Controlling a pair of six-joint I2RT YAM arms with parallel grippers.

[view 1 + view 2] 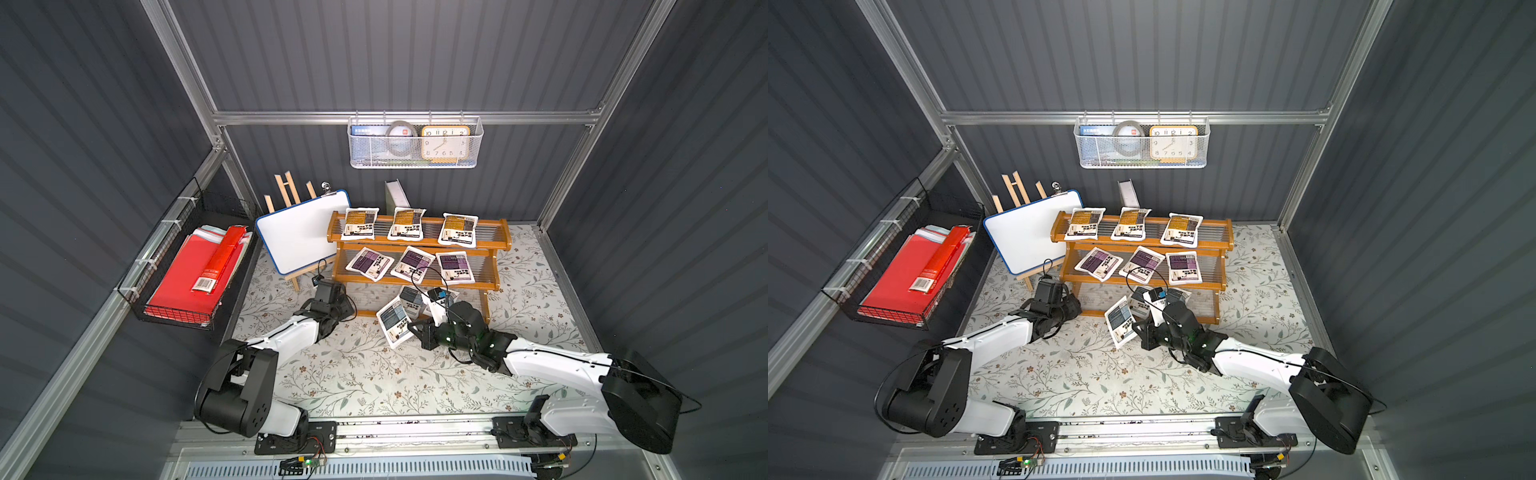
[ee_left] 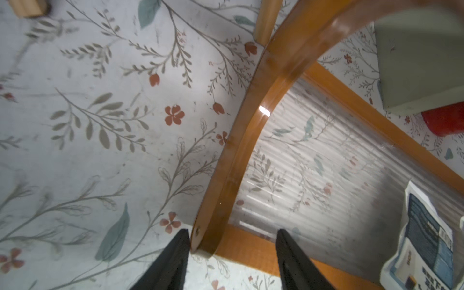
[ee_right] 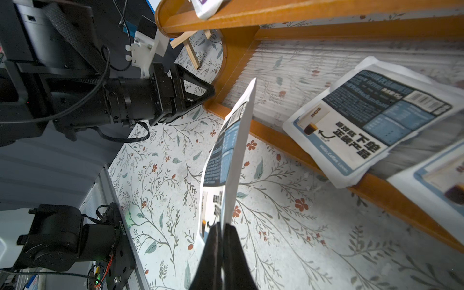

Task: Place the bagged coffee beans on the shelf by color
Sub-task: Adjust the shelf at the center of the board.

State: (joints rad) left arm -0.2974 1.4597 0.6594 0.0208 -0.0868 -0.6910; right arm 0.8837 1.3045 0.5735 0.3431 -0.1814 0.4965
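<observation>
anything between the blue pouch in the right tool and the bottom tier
Nothing visible. The held pouch faces the bare part of the bottom tier; the left tool sits by the end of the shelf, beside that path.

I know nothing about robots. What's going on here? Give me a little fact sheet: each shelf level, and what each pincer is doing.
Top tier: three yellow-orange pouches on the shelf
Middle tier: three purple pouches
Bottom tier: two grey-blue pouches
Right pincer: shut on a third grey-blue pouch, held on edge by the bottom tier's front rail
Left pincer: open, holding nothing, straddling the shelf's front corner foot
Left to do: the held pouch is not yet on the shelf
</observation>
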